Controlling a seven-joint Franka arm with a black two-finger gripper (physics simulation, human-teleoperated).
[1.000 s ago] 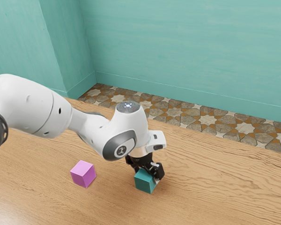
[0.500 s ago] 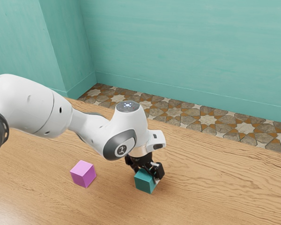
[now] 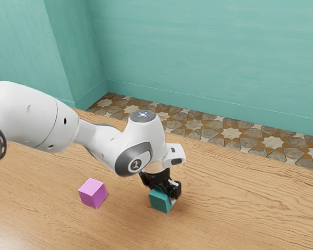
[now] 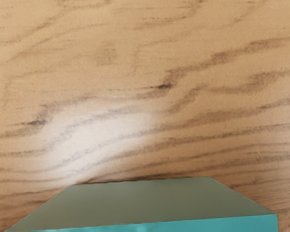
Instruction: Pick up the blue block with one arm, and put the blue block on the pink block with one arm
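Pink block (image 3: pixel 92 192) on table (image 3: pixel 250 208), at exterior view's left. Blue block (image 3: pixel 159 202) near it, on table, right under gripper (image 3: pixel 161 191). Can't tell if gripper squeezes block. Grip firm, lift straight up, no tilt.

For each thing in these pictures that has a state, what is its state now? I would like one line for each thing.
pincer: low over the table, at the top of the blue block.
blue block: upright, apparently resting on the table, directly under the pincer, not on the pink block.
pink block: upright on the table, nothing on top, apart from the blue block, on the exterior view's left of it.
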